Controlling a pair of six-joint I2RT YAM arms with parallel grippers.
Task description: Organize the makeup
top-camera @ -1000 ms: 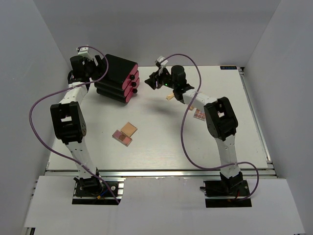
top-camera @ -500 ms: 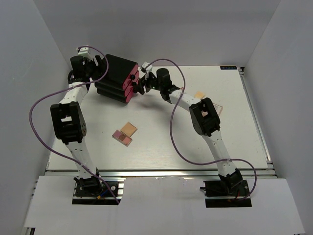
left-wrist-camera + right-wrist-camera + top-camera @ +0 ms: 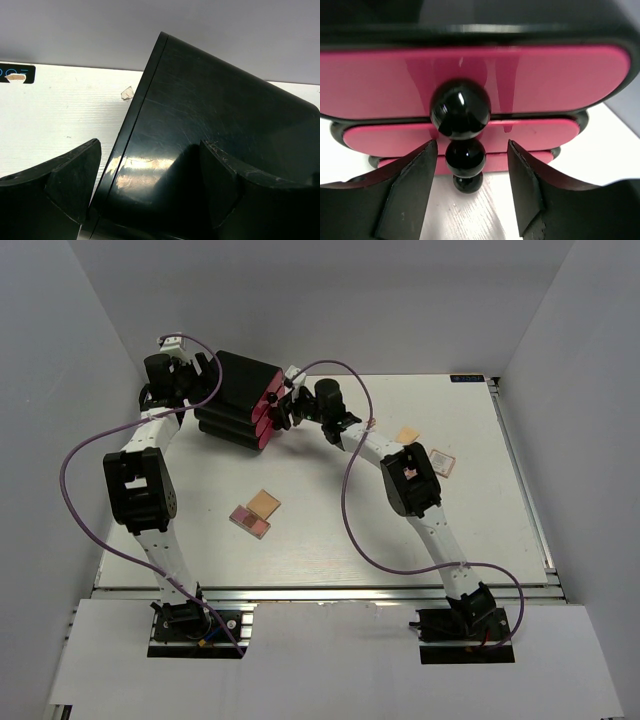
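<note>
The black box with pink drawers (image 3: 240,400) stands at the back left. My left gripper (image 3: 200,380) is open at the box's rear, its fingers (image 3: 70,180) on either side of the box's black corner (image 3: 200,125). My right gripper (image 3: 284,408) is open just in front of the drawer fronts; in the right wrist view it (image 3: 472,146) frames the three black knobs (image 3: 460,109) without touching them. A tan compact (image 3: 265,503) and a pink palette (image 3: 250,521) lie mid-table. Another tan piece (image 3: 407,435) and a palette (image 3: 441,462) lie to the right. Tubes and pencils are out of view.
White walls enclose the table on the left, back and right. The purple cables (image 3: 350,490) loop over the table beside each arm. A dark label (image 3: 466,379) is at the back right edge.
My right arm has swung left from the middle of the table to the drawer fronts, uncovering the palette on the right. The left arm and the box have not moved.
</note>
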